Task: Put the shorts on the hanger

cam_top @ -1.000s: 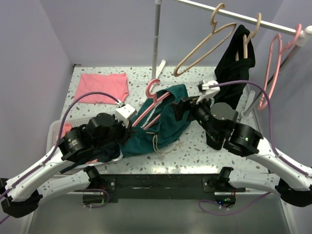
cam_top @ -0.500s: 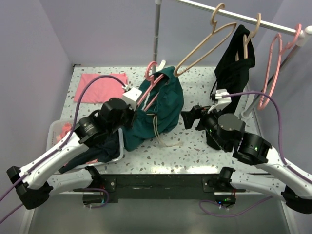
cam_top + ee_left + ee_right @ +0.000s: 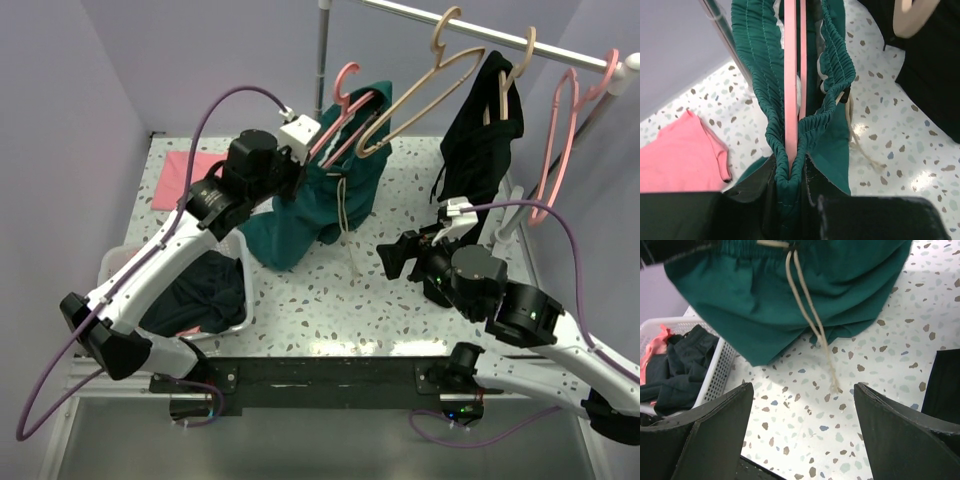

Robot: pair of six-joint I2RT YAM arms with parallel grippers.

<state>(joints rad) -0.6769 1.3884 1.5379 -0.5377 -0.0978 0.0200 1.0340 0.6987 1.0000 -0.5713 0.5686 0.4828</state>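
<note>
Left claw (image 3: pixel 790 180) is clamping shut on the hanger (image 3: pixel 790 75), with the shorts' (image 3: pixel 757 60) waistband pinched in the same bite. The wrist view is showing the two pink bars running straight out from between the fingers, with gathered elastic bunching on both sides.

Overhead, that claw is holding the hanger up off the bench (image 3: pixel 330 300). The shorts are hanging below it and the drawstring (image 3: pixel 812 325) is trailing down toward the bench. The pink hook is sitting just beside the tan hanger (image 3: pixel 420 95) on the rail (image 3: pixel 500 35).

Right claw (image 3: pixel 802 410) is hovering high over the bench with its fingers wide apart, gripping nothing, near the shorts' hem.

My read: the shorts are looking threaded on, but bunched toward the gripped end.

To do this step well:
- I'm advising a firm pinch, since hanger and fabric are sharing one grip.
- I'm suggesting keeping the hanger level so the waistband isn't sliding off.
- I'm proposing the right claw for spreading the waistband along the bars.
- I'm flagging the tan hanger and the loose drawstring as snag risks.
</note>
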